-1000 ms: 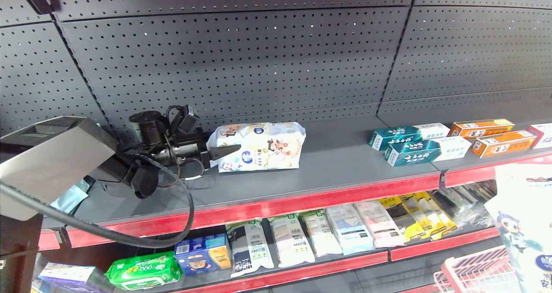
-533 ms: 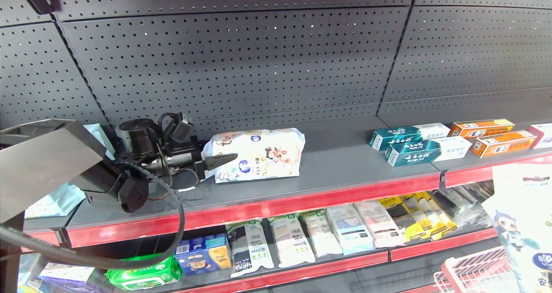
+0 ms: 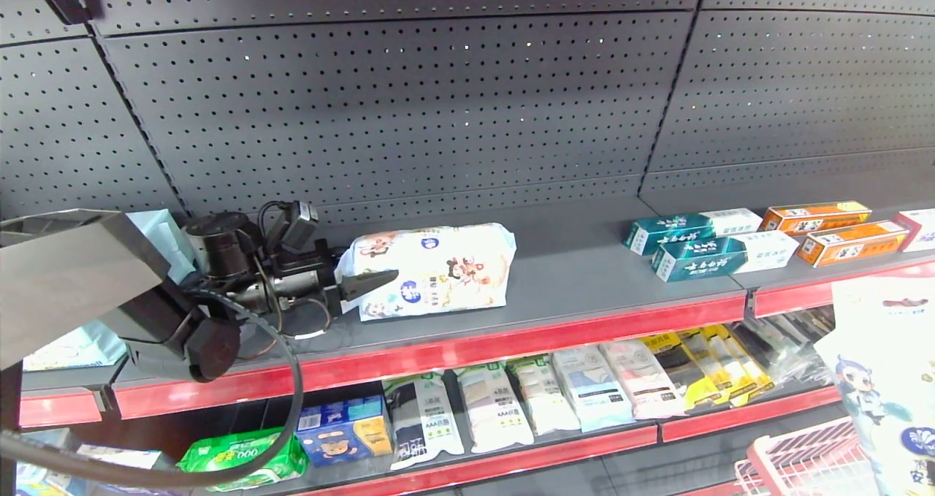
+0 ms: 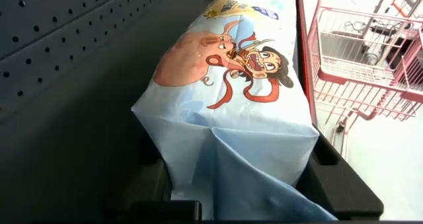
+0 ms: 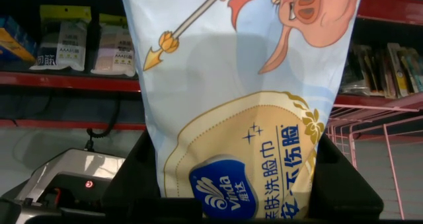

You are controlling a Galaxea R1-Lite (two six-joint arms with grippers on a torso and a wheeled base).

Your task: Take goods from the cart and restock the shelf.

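Holding, left arm: left gripper (image 3: 367, 278) is clamping the left end of a soft tissue pack (image 3: 431, 269), one finger on each side of the end fold; the left wrist view is showing the wrapper pinched between the two fingers (image 4: 334, 174).

Item 1, tissue pack: is lying flat on the upper shelf (image 3: 570, 284), left of centre, nearer the red front lip than the pegboard back. Its long axis is running left to right, roughly parallel to the lip, and it is extending rightward away from the gripper.

Item 2, second pack (image 3: 880, 379): is hanging upright at the near right, below shelf level and above the pink cart (image 3: 796, 459). The right gripper (image 5: 228, 184) is pinching it by one short end.

Item 3, toothpaste boxes (image 3: 712, 244): are sitting in rows at the right of the same shelf, well apart from item 1.

Judgement: item 1 is still clamped, with the left arm drawing it toward the front lip. The bare stretch between item 1 and the boxes is lying up and left of the right gripper, but the left gripper is the nearer one to it.
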